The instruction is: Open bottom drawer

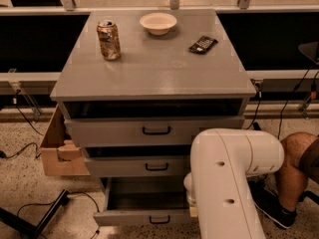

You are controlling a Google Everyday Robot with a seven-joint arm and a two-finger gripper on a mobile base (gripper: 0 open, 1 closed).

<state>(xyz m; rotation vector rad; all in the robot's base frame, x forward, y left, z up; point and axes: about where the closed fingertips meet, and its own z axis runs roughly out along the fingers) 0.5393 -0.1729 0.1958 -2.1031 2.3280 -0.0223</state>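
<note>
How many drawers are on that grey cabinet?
3, stacked: the top drawer under the tabletop, the middle drawer below it, the bottom drawer pulled out furthest. The gripper is hidden behind the white arm by the bottom drawer's right end.

Grey bottom drawer point(127, 217) with black handle point(159, 219), white arm point(227, 183) hiding the jaws beside it, gold-patterned can point(108, 40), cream bowl point(158, 23).

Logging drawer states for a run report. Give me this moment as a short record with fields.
bottom drawer: pulled out, plain grey inside showing
middle drawer: front set further back
gripper: by bottom drawer's right end, mostly hidden behind arm
cabinet top: can, bowl, dark packet
floor left: cardboard box
</note>
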